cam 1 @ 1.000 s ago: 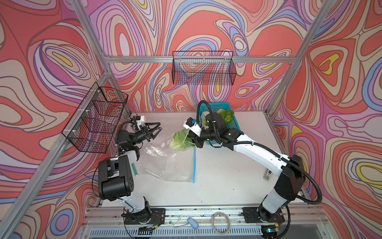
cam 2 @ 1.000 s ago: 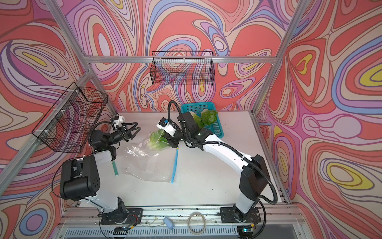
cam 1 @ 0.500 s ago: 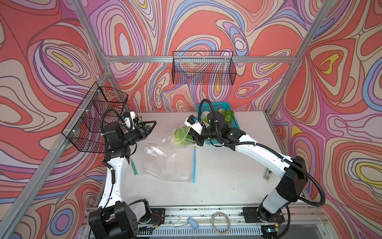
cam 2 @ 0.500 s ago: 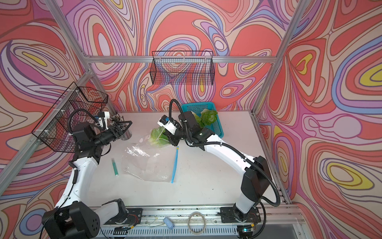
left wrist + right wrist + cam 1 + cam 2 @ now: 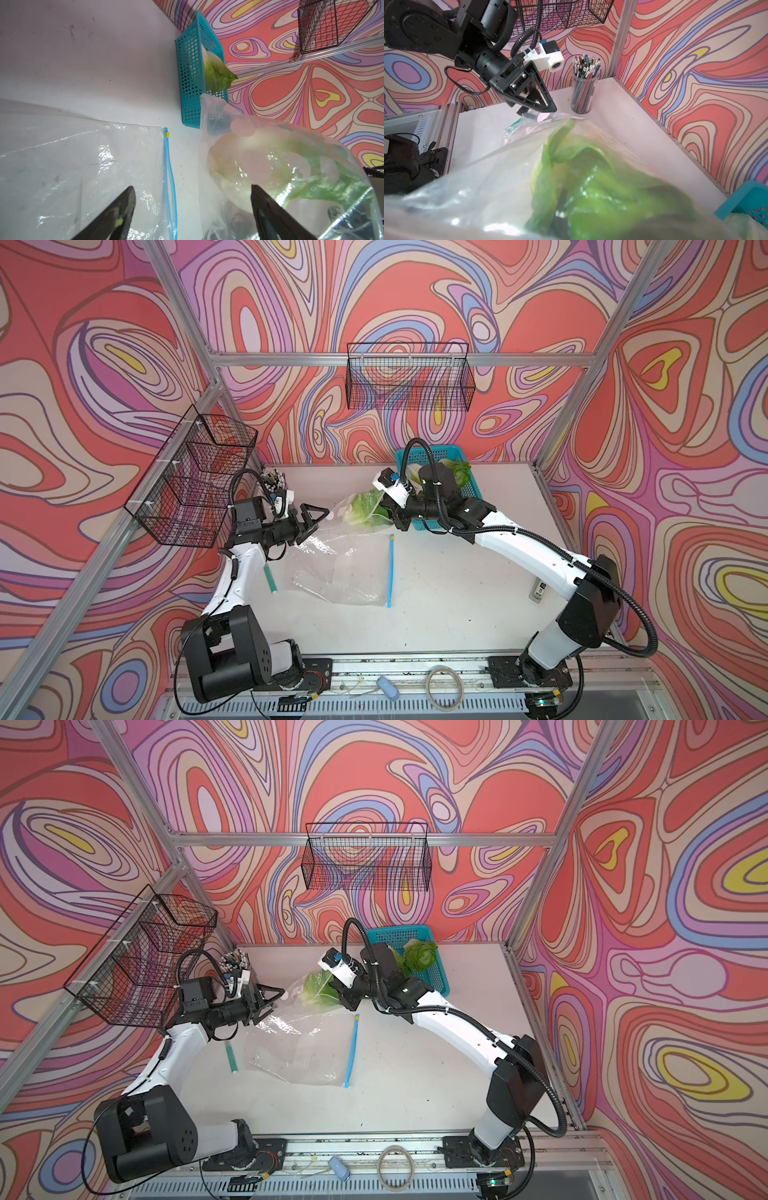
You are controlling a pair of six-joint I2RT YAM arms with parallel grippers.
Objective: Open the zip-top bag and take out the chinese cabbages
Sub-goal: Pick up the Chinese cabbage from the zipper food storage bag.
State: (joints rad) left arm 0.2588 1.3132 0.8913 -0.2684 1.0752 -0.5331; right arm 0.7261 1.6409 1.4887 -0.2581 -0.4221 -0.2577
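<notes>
Your table (image 5: 457, 593) fills the floor of the cell, and both of your arms reach over its back half. The zip-top bag (image 5: 340, 572) lies flat and limp near the middle. Its blue zip strip (image 5: 390, 572) runs along the edge that faces your right arm.

The teal basket (image 5: 473, 493) stands at the table's back edge, partly behind your right wrist. A basket cabbage (image 5: 457, 470) lies in it with green leaves rising over the rim. The arm hides whether more lie beside it.

The wrapped cabbage (image 5: 365, 510) is out of the zip-top bag, inside a thin clear wrapper with pale round spots. It is just beside the basket's near corner, between your two arms.

Your right fingers (image 5: 390, 515) are closed on its leafy end. The right wrist view shows only wrapper and green leaf, with the fingers themselves hidden.

Your left fingers (image 5: 122, 209) stand wide apart with nothing pinched between them. The cabbage's white stem end sits close ahead of one of them. From the right wrist view, one fingertip (image 5: 553, 109) comes right up to the wrapper's loose tail, but you cannot tell whether it touches.

A pen cup (image 5: 583, 91) stands in the back left corner. A green marker (image 5: 269, 578) lies on the table beside your left arm, just clear of the zip-top bag.
</notes>
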